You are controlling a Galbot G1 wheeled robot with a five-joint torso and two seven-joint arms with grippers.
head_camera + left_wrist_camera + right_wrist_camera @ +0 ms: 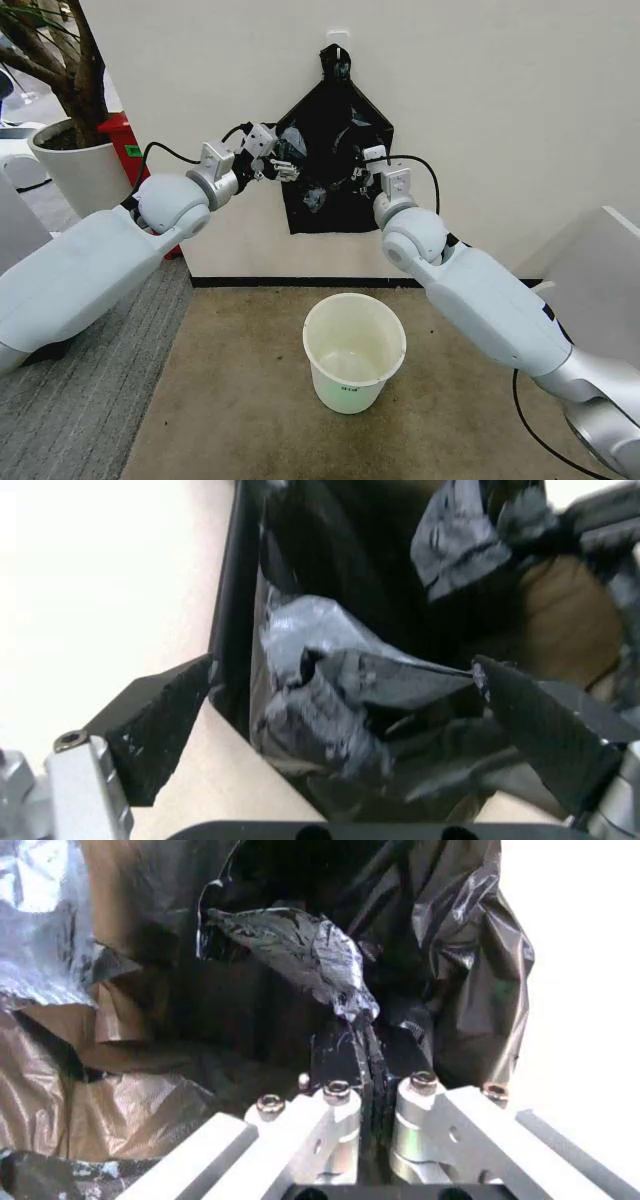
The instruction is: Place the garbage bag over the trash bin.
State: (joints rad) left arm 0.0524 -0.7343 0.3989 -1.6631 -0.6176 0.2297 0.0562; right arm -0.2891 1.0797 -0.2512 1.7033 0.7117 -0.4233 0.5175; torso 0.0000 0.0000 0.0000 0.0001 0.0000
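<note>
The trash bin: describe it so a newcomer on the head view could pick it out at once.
Start at the white wall where the black bag bundle hangs from a hook; both arms reach up to it. Drop straight down to the brown floor below: the trash bin is the small round white bucket standing open and empty there. Unlike the bigger white plant pot on the left, it holds no tree.

Left tool [283,168]: tips lost against the black bag bundle [335,160]; gap between the fingers not readable from the head view.
Right tool [357,170]: tips buried in the same black plastic.
Garbage bag [300,952]: outline cut by the frame edges at both wrists; its boundary against the bundle cannot be told.
Trash bin [354,352], below the bundle: label too small to read.
Plant pot [85,165], left of the bundle: its tree cut off by the frame edge.
</note>
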